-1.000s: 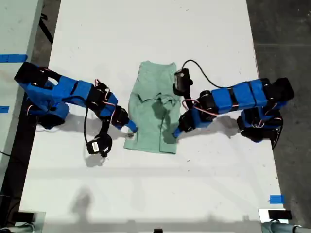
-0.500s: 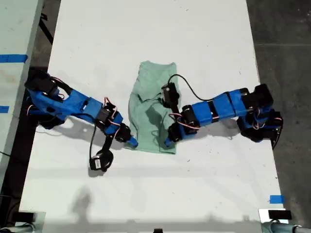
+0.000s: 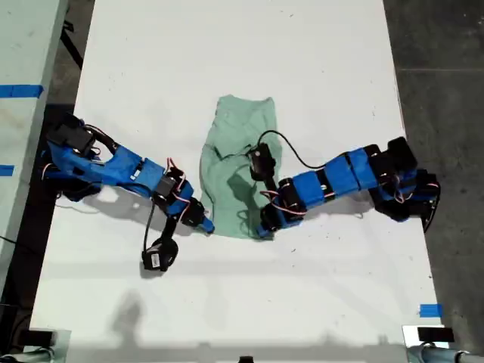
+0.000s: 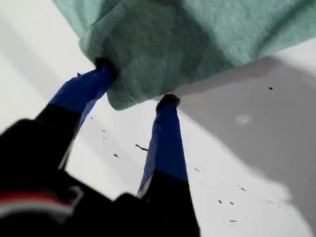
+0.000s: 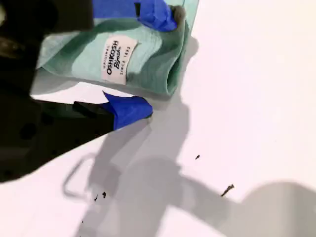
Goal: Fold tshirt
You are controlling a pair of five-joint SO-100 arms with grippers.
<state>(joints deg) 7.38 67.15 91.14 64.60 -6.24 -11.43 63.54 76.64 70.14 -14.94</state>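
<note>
A long white worktop (image 3: 227, 45) fills most of the exterior view, its surface marked with small dark specks (image 5: 227, 189). Beyond its edge on the exterior view's right lies a dark grey floor (image 3: 439, 60). On the exterior view's left stands a second pale surface (image 3: 23, 45) carrying a strip of blue tape (image 3: 19, 91). Another piece of blue tape (image 3: 429, 310) sits at the worktop's near corner on the exterior view's right.
</note>
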